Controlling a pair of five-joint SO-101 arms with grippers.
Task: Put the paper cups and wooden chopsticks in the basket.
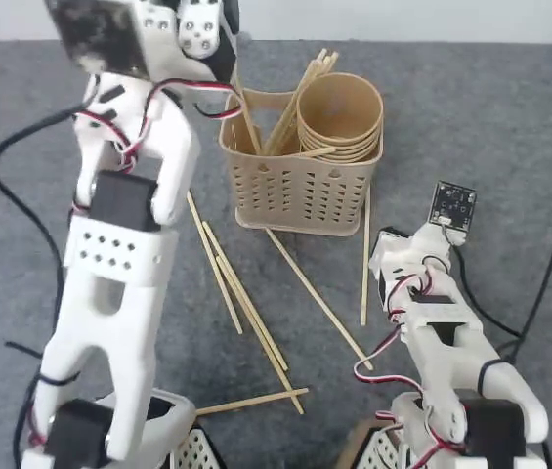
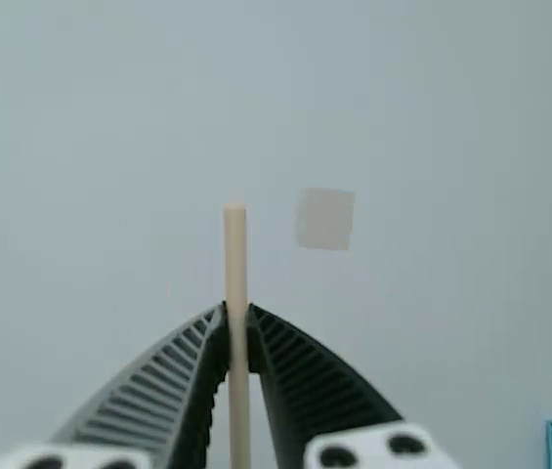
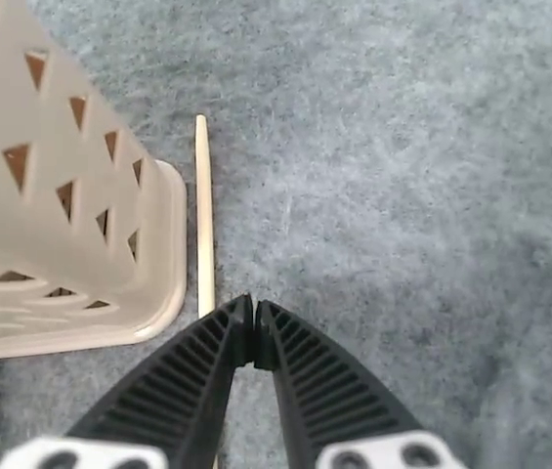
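Observation:
My left gripper (image 2: 236, 322) is raised high and shut on a wooden chopstick (image 2: 234, 264) that stands up between its fingers against a pale wall. From above, that gripper (image 1: 221, 61) hangs over the left rim of the beige basket (image 1: 295, 200). Stacked paper cups (image 1: 340, 115) and several chopsticks (image 1: 300, 83) stand in the basket. My right gripper (image 3: 254, 327) is shut with nothing in it, low over the grey carpet beside the basket's corner (image 3: 163, 244). A loose chopstick (image 3: 202, 205) lies along the basket wall, just beside the fingertips.
Several loose chopsticks lie on the carpet in front of the basket: a bundle (image 1: 241, 293), a long diagonal one (image 1: 319, 298), one near the arm bases (image 1: 251, 401) and one by the right arm (image 1: 365, 259). Cables trail at both sides.

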